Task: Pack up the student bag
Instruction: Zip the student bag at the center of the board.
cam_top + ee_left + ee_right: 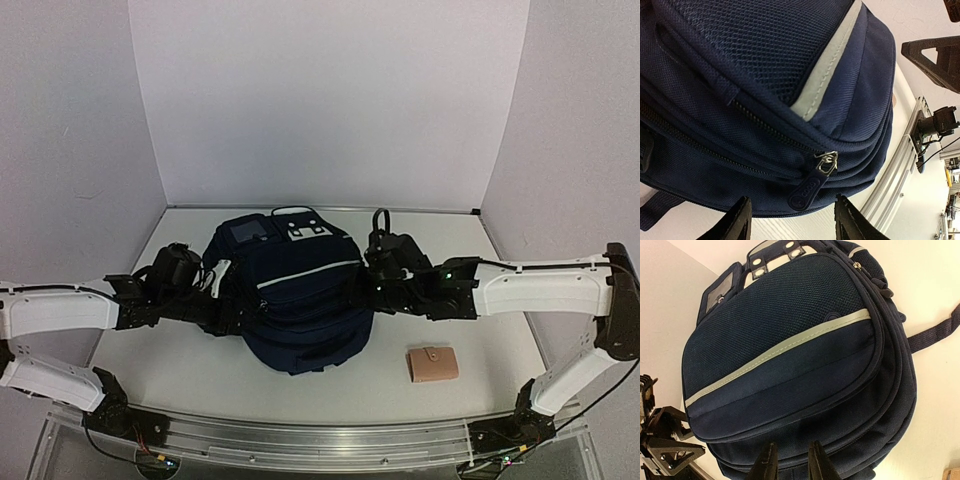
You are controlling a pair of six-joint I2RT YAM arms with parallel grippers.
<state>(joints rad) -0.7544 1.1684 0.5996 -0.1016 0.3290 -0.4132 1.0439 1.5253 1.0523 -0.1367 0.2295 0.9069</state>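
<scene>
The student bag [300, 300] lies at the middle of the table [180, 360], zips apparently closed. My left gripper [792, 220], jaws wide, frames a zipper pull [812, 187]; my right gripper [790, 462], narrowly parted and empty, faces the bag's flank. A tan wallet [433, 364] lies outside: packing, I judge, barely begun.

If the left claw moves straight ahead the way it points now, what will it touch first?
The left claw would probably meet the zipper pull on the backpack first; depth is unclear.

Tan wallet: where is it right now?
The tan wallet lies on the table, near right in the top view, just right of the student bag.
</scene>
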